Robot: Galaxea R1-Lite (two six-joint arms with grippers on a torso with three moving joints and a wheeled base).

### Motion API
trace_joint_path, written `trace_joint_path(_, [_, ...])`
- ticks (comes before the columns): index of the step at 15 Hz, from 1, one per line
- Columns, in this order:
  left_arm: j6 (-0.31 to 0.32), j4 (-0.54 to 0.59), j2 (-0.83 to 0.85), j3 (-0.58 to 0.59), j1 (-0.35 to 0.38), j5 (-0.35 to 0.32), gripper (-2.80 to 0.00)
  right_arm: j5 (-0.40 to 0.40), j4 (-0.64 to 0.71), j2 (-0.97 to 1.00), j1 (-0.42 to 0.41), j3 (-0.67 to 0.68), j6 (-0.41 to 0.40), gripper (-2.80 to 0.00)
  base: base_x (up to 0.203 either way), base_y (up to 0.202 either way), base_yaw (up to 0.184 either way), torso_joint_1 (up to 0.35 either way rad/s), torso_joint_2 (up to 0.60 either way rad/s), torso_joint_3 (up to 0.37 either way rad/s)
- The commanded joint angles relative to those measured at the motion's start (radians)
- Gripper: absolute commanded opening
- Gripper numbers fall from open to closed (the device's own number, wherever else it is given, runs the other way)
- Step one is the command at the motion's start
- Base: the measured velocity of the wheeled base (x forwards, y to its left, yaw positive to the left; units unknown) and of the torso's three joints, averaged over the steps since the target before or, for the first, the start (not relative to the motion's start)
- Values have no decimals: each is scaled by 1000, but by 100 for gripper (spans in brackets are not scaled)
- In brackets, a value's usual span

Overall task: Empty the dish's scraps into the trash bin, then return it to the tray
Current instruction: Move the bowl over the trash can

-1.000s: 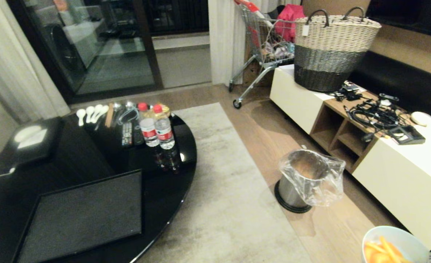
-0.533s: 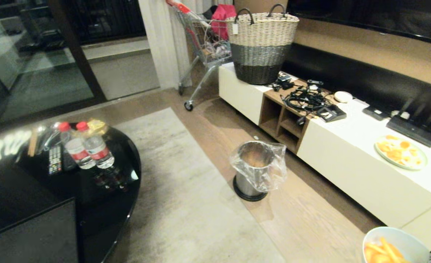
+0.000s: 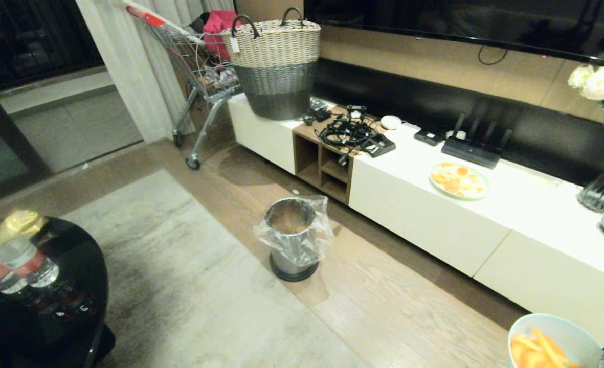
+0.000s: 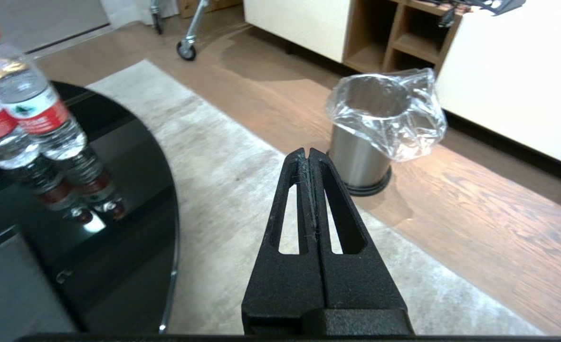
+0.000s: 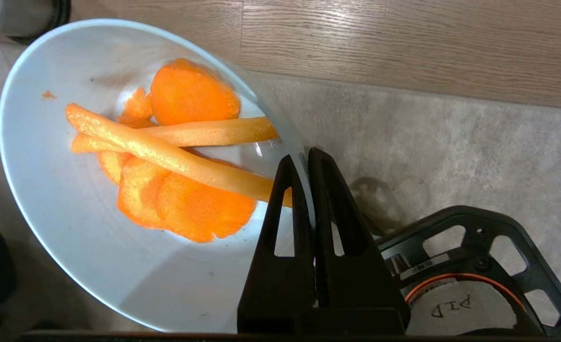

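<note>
Dish (image 5: 71,228) pinched at rim by right gripper (image 5: 301,159), jaws clamped on the edge, one finger inside, one outside; carried low at the near right corner of head view (image 3: 557,332), above rug edge and wood floor. Scraps (image 5: 175,156) lying in dish: round orange slices under two long strips, one small fleck apart near the rim. Seen again in head view (image 3: 537,350).

Bin (image 3: 294,235) upright on wood floor between rug and white cabinet (image 3: 424,204), well apart from dish, liner bunched round its mouth; contents hard to make out, possibly bare. Also in left wrist view (image 4: 370,128).

Left gripper (image 4: 309,154) closed on nothing, fingers pressed flat together, hanging over rug beside black table (image 4: 95,199), pointing roughly toward bin.

Two water bottles (image 3: 10,260) standing at table edge, red caps, reflected in the glossy top. Woven basket (image 3: 276,66) on cabinet's far end, patterned plate (image 3: 457,180) further along the top. Tray partly in view on the black table, at lower left
</note>
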Motion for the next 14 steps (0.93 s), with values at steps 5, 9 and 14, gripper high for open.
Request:
trace_joint_path(5, [0, 0, 0, 0, 0, 0, -280, -4, -5, 13, 4, -19, -3, -280, 0, 0, 0, 0, 0, 0])
trace_joint_path(9, [0, 0, 0, 0, 0, 0, -280, -3, 0, 14, 3, -49, -41, -280, 0, 0, 0, 0, 0, 0])
trace_joint_path(14, [0, 0, 0, 0, 0, 0, -280, -3, 6, 14, 3, -78, -89, -280, 0, 0, 0, 0, 0, 0])
